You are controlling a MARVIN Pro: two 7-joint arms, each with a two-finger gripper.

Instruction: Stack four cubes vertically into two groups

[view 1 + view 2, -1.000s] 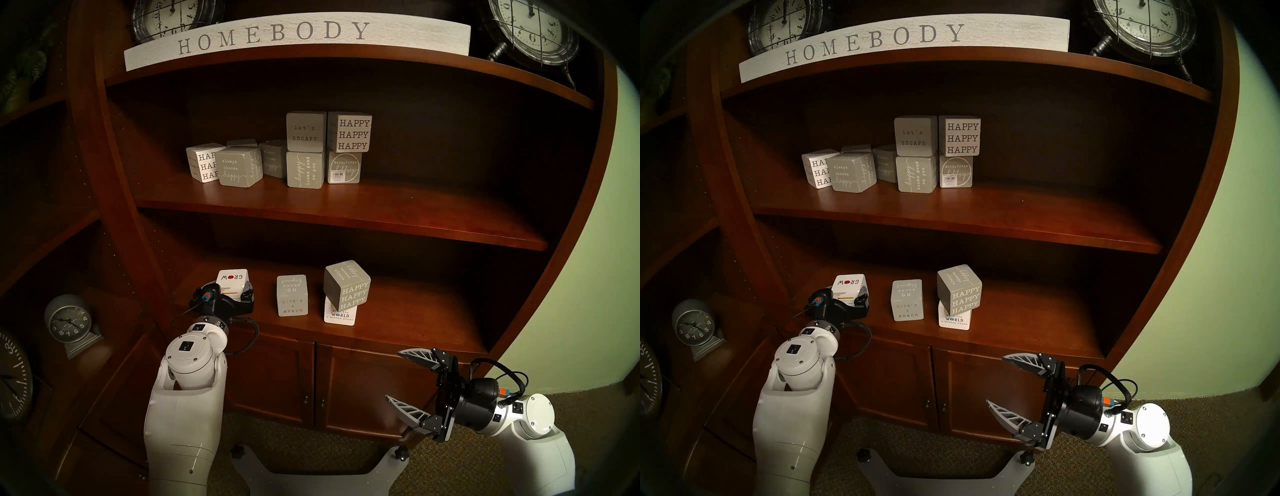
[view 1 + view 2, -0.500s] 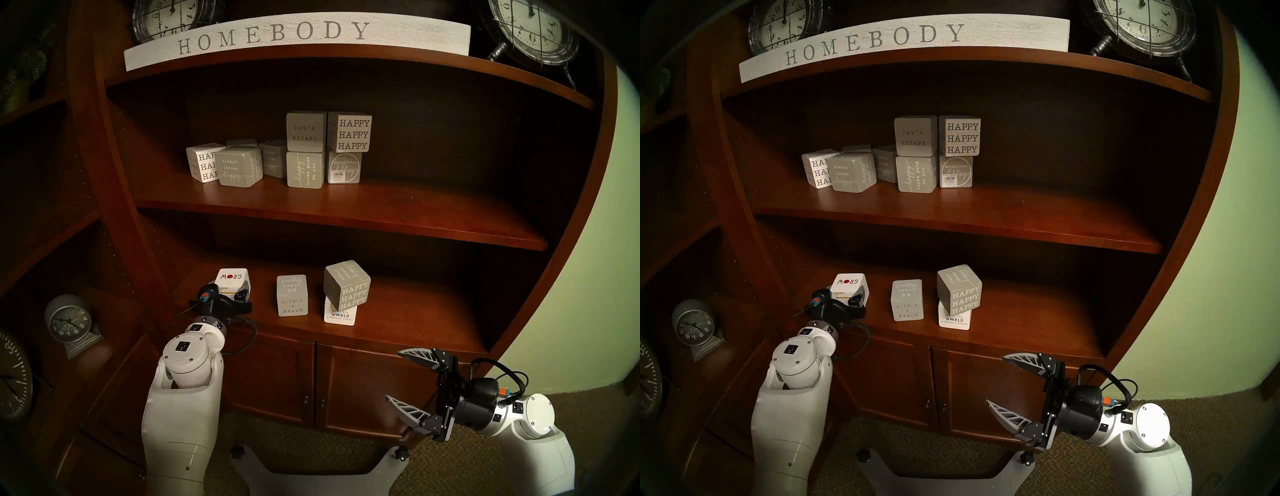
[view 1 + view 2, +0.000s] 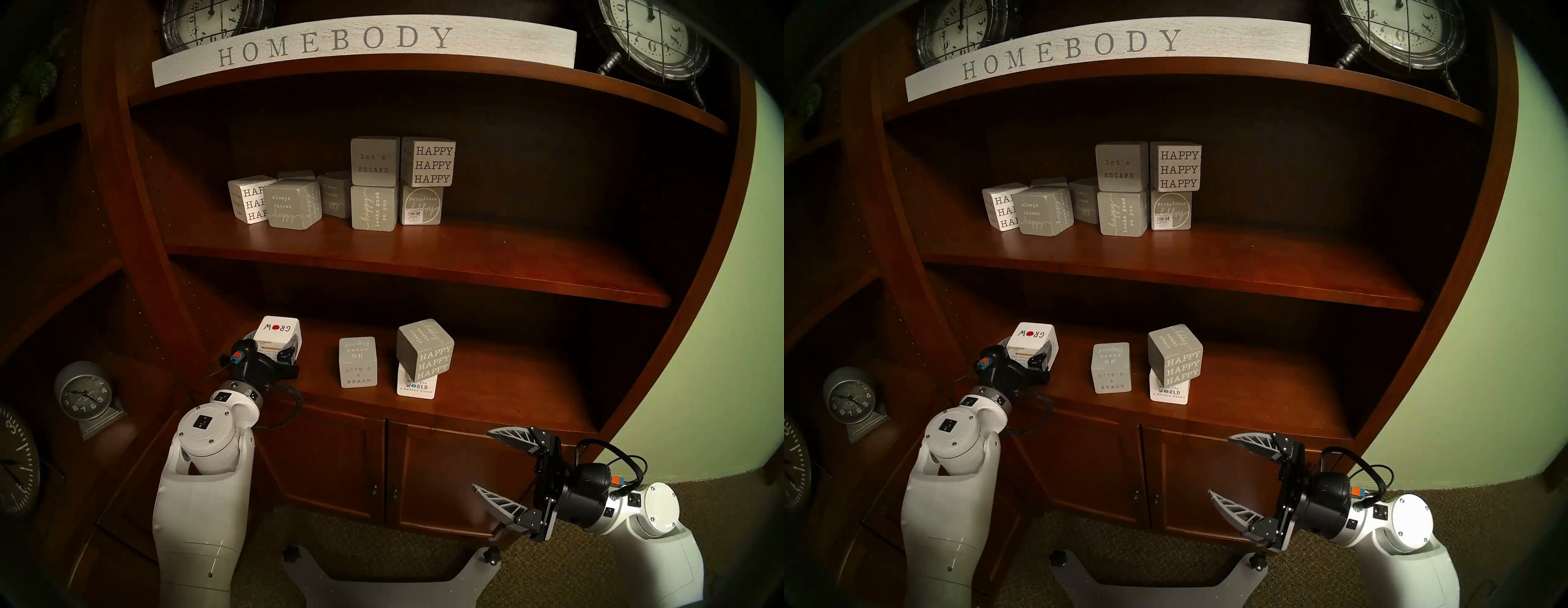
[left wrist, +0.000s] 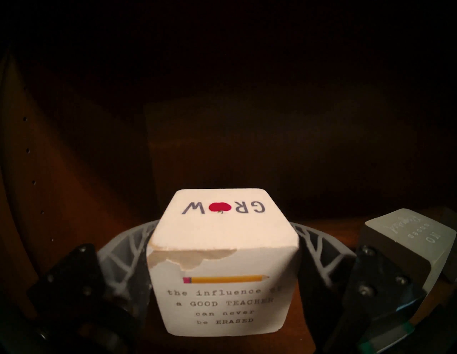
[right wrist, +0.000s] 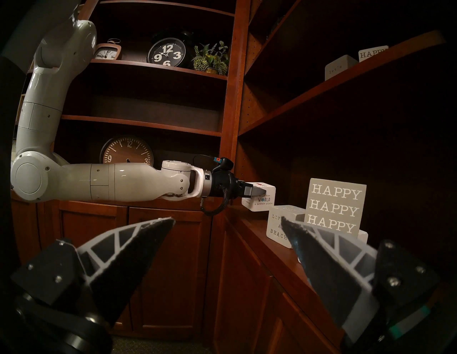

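My left gripper (image 3: 278, 346) is shut on a white cube with "GROW" and a red apple (image 3: 278, 329) on top. It holds the cube just above the left end of the lower shelf (image 3: 488, 382). In the left wrist view the fingers (image 4: 131, 247) press both sides of that cube (image 4: 222, 247). A grey "LIFE'S A BEACH" block (image 3: 357, 363) stands mid-shelf. To its right a grey "HAPPY HAPPY HAPPY" block (image 3: 426, 350) sits skewed on a white "WORLD" cube (image 3: 415, 387). My right gripper (image 3: 480, 460) hangs open and empty, low in front of the cabinet.
The middle shelf (image 3: 424, 254) carries several grey and whitish lettered cubes (image 3: 373, 187), some in pairs. The shelf's left upright (image 3: 203, 322) is close beside the held cube. Cabinet doors (image 3: 339, 458) lie below, clocks (image 3: 82, 397) to the left, and a HOMEBODY sign (image 3: 335, 42) above.
The left gripper shut on the GROW cube, then raised it off the shelf, up and slightly left. The right arm and the other blocks stayed where they were.
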